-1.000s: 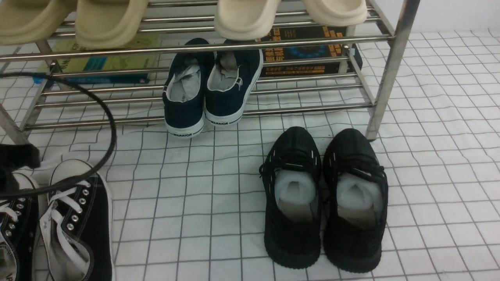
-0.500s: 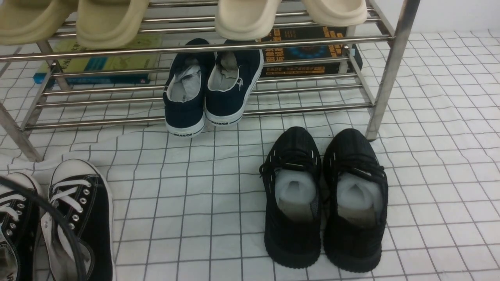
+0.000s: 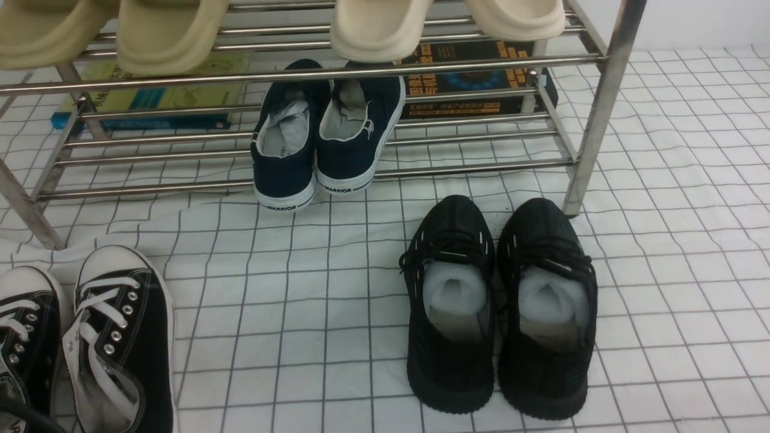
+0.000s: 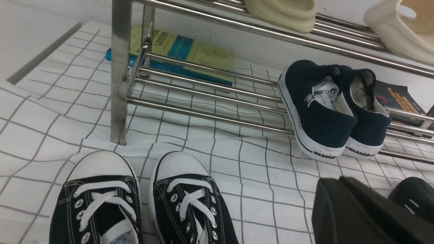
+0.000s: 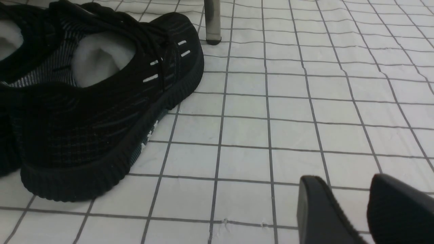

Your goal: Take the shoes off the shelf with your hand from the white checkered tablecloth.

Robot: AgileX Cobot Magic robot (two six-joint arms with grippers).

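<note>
Beside the closed, empty left pincer (image 4: 342, 189), black canvas shoes (image 4: 145, 203) on the tablecloth (image 4: 271, 169).

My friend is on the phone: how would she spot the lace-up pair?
Find the steel shelf on the checkered tablecloth. By its left leg stand the shoes: black canvas, white toe caps and white laces through silver eyelets, unlike the navy pair or the all-black pair.
</note>
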